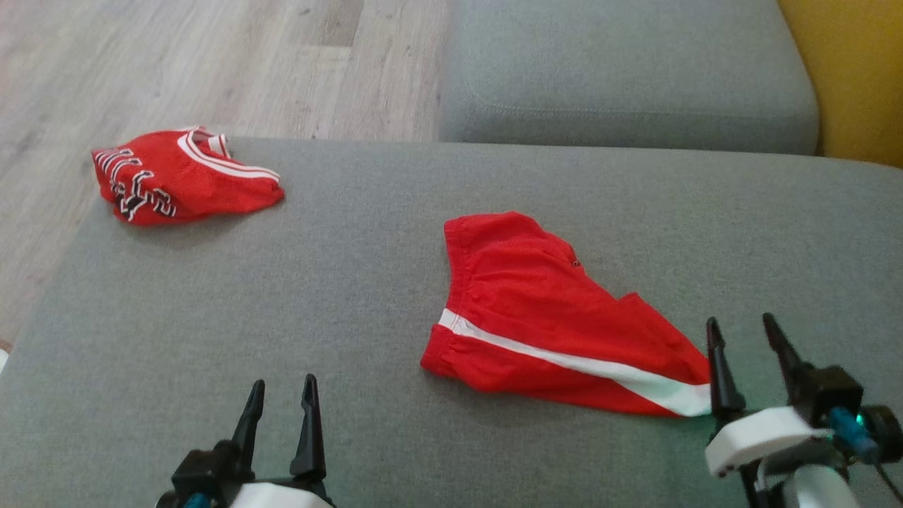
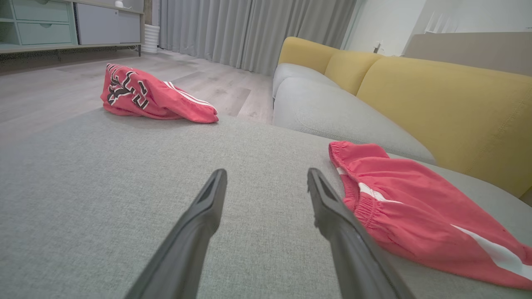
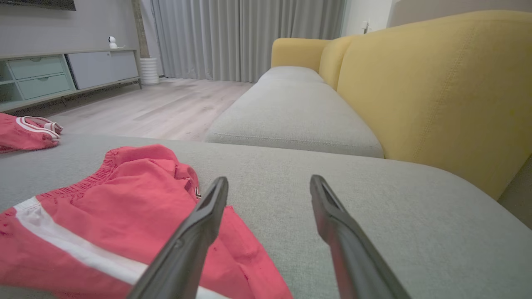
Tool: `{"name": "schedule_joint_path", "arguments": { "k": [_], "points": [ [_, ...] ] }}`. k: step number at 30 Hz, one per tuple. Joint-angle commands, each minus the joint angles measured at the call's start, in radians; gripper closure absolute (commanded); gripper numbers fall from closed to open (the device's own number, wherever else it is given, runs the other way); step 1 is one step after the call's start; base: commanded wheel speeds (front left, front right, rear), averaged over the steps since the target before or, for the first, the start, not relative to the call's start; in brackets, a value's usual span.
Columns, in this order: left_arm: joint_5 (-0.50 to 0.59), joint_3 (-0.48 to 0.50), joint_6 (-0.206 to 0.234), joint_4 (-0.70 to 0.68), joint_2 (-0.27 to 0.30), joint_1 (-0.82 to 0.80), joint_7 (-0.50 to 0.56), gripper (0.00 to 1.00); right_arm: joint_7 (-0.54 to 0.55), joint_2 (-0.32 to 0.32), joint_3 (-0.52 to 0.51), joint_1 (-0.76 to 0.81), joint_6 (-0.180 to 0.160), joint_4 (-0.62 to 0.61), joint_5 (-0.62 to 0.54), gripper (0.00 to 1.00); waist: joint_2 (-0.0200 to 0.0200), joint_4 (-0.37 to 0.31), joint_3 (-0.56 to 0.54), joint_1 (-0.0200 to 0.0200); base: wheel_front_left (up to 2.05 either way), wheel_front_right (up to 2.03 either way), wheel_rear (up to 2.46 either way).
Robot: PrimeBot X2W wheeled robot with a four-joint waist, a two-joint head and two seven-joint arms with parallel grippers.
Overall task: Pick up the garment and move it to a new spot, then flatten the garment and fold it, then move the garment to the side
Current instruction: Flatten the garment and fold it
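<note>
The right gripper, jaws apart and empty, sits just right of the shorts' near-right corner, their length running far-left; the left gripper, also apart, is farther off.

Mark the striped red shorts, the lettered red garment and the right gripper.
striped red shorts (image 1: pixel 536 303), head view, red cloth above the white stripe
lettered red garment (image 1: pixel 201 187), head view, plain red middle
right gripper (image 1: pixel 741 323), head view, midway between its fingertips
</note>
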Motion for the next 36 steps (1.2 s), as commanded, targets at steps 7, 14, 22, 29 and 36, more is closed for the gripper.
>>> {"name": "schedule_joint_path", "arguments": {
  "k": [7, 14, 22, 29, 36],
  "points": [
    [-0.010, 0.027, 0.008, -0.038, 0.018, -0.034, 0.000, 0.00, -0.013, 0.003, 0.079, 0.045, 0.008, -0.085, 0.101, 0.00, -0.0001, 0.004, -0.023, 0.0001, 0.00, 0.00, 0.00],
    [-0.020, 0.018, 0.007, -0.034, 0.025, -0.022, 0.023, 0.00, -0.018, 0.004, 0.116, 0.079, 0.008, -0.090, 0.151, 0.00, -0.0001, 0.003, -0.028, 0.0001, 0.00, 0.00, 0.00],
    [-0.027, 0.014, 0.012, -0.039, 0.028, -0.022, 0.037, 0.00, -0.020, 0.004, 0.123, 0.075, 0.008, -0.087, 0.158, 0.00, -0.0001, -0.001, -0.026, 0.0001, 0.00, 0.00, 0.00],
    [-0.032, 0.010, 0.016, -0.041, 0.030, -0.022, 0.043, 0.00, -0.021, 0.004, 0.121, 0.071, 0.008, -0.080, 0.161, 0.00, -0.0001, -0.005, -0.023, 0.0001, 0.00, 0.00, 0.00],
    [-0.016, -0.029, 0.000, -0.047, 0.030, -0.088, 0.093, 0.00, -0.011, 0.004, 0.112, 0.058, 0.008, -0.092, 0.149, 0.00, -0.0001, -0.007, 0.007, 0.0001, 0.00, 0.00, 0.00]
  ]
}}
